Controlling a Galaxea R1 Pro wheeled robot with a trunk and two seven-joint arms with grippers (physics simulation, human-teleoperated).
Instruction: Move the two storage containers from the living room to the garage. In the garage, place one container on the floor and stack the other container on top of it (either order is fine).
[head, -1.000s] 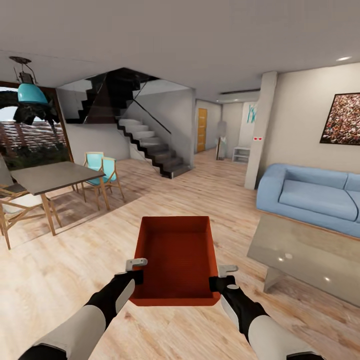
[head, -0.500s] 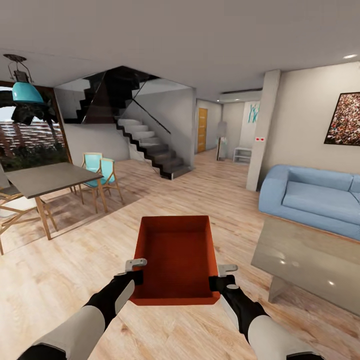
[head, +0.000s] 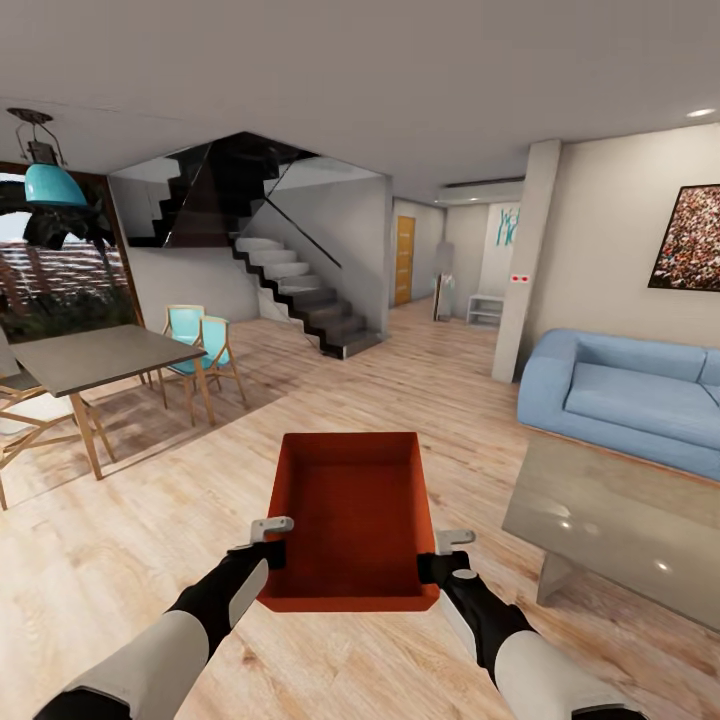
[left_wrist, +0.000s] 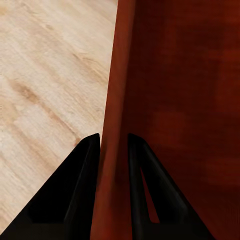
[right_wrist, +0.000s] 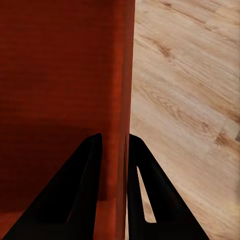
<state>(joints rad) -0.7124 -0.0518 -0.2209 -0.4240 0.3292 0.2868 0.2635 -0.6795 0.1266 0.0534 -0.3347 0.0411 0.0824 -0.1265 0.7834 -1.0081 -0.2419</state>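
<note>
Ahead, both end effectors clamp the storage container (head: 352, 520) walls, glass table (head: 620, 520) just right, sofa (head: 625, 395) beyond.

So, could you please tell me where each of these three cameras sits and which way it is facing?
Head view: on the robot's head, facing forward and down across the living room; both forearms hold the orange-red storage container, left end effector, right end effector.
Left wrist view: near the left end effector, looking along its fingers, which straddle the container's wall, wood plank floor beyond.
Right wrist view: near the right end effector, fingers straddling the opposite wall.
Shared: all three show the container and floor.
</note>
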